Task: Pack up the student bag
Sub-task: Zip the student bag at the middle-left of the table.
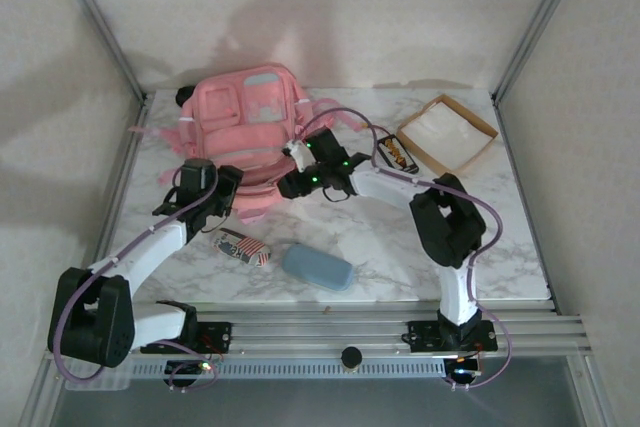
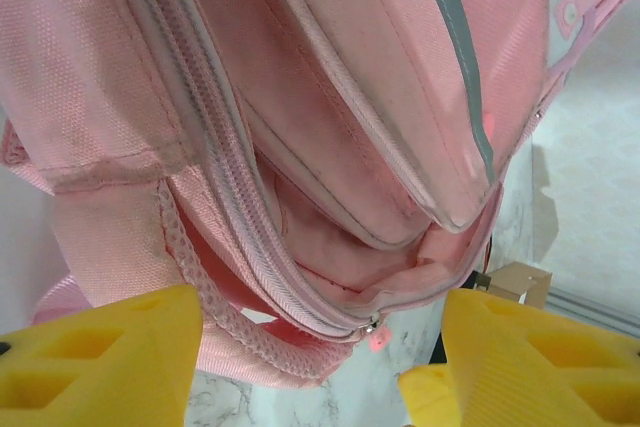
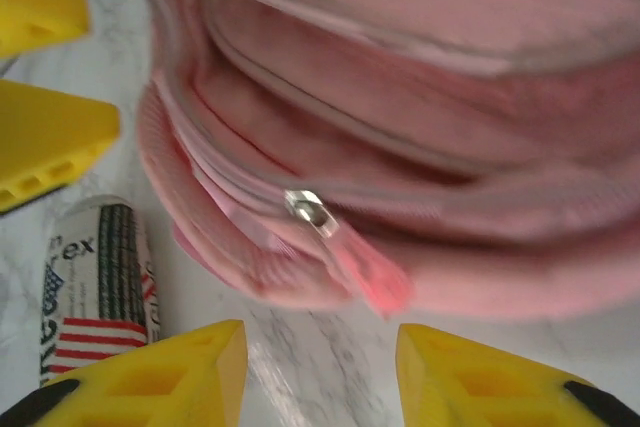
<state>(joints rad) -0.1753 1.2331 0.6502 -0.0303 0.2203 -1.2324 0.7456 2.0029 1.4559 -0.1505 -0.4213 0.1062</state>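
The student bag (image 1: 245, 117), pink with a pale panel, lies at the back left of the table. My left gripper (image 1: 215, 195) is at its near left edge, and in the left wrist view the gripper (image 2: 320, 372) is open, its yellow fingers (image 2: 100, 357) wide apart below the bag's (image 2: 330, 97) partly unzipped opening and a zip pull (image 2: 378, 337). My right gripper (image 1: 292, 185) reaches the bag's near edge from the right. It (image 3: 320, 377) is open too, just short of a silver zip slider (image 3: 312, 212) with a pink tab (image 3: 375, 282). Neither gripper holds anything.
A flag-patterned packet (image 1: 243, 247) and a blue-grey oval case (image 1: 317, 268) lie in front of the bag. A shallow cardboard box (image 1: 447, 134) and a small snack packet (image 1: 398, 154) sit at the back right. The packet (image 3: 95, 287) lies close to the right gripper.
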